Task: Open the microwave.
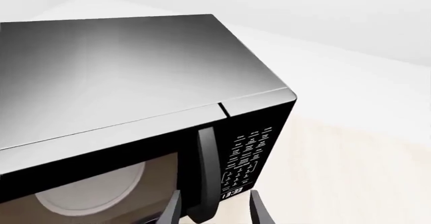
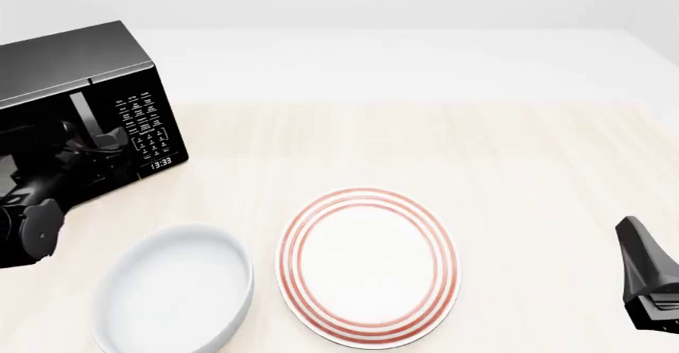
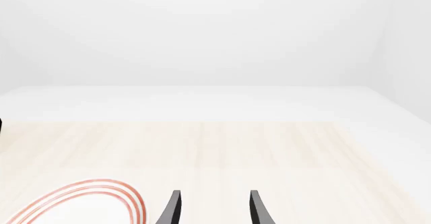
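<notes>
Microwave (image 2: 95,75) far-left on counter (image 2: 424,146), door shut | L gripper (image 1: 214,210) fingers (image 1: 169,211) spread either side of door handle (image 1: 205,173), not clamped | R gripper (image 3: 214,209) fingers apart, empty, near striped plate (image 2: 368,267) | white bowl (image 2: 175,289) beside plate

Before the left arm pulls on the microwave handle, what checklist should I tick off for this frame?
1. Door shut, still to open: ok. The microwave door sits flush with the body.
2. Left gripper open: ok. A gap shows between its fingers.
3. Handle between the fingers: ok in the left wrist view; its lower end sits in the gap.
4. Fingers closed on the handle: not ok; no grip yet.
5. Door swing path clear: cannot tell. The bowl and plate sit in front, apart from the microwave.
6. Right gripper out of the way: ok; open over bare table.
</notes>
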### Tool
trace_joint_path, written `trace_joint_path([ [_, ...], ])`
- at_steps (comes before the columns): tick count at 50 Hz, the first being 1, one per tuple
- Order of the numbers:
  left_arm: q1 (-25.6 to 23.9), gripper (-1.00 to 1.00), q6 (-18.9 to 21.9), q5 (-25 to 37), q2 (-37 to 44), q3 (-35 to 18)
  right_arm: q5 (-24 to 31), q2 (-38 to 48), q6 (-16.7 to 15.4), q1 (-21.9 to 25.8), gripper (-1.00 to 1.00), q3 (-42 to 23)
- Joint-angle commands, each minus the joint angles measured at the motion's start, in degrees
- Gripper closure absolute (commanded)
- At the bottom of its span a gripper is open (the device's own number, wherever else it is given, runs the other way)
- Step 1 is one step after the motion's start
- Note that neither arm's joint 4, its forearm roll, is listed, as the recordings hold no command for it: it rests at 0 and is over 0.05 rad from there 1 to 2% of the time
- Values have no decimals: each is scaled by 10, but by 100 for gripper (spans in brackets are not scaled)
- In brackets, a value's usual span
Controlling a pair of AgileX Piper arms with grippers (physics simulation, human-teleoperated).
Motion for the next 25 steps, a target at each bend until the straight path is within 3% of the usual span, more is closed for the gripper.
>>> trace_joint_path([
  [1,0,-100,-8,-5,18,-5,0,0,0,0,-100,0],
  [25,-8,-100,-12,3,49,-34,0,0,0,0,-100,0],
])
